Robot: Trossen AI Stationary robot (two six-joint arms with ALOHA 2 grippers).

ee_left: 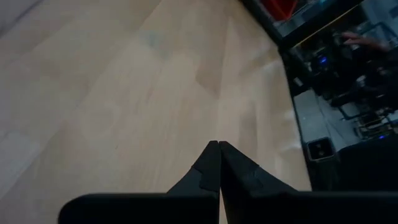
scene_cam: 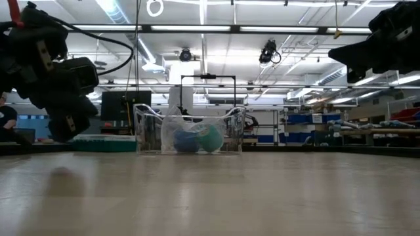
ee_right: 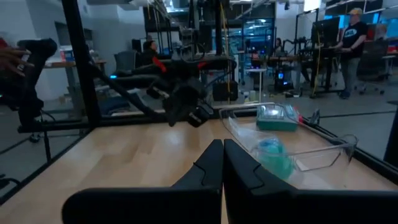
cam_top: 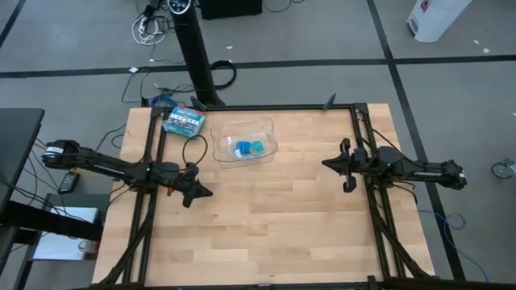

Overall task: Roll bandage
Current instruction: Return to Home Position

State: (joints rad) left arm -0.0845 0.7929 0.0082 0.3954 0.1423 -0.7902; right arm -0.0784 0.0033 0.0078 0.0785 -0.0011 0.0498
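The bandage (cam_top: 242,149) sits rolled in the clear bin (cam_top: 242,125) at the desk's (cam_top: 274,217) back, left jaws and right jaws both closed on nothing, so the 2 arms should retract smoothly, keeping clear of that bin.

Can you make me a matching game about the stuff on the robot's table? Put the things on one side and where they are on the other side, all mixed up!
Things:
1. bandage
2. printed box
3. left gripper
4. right gripper

Places:
A. shut, above the right side of the table
B. inside the clear bin, next to the teal roll
C. lying on the table just outside the bin, towards the far left corner
D. shut, above the left side of the table

Pairs: 1-B, 2-C, 3-D, 4-A.
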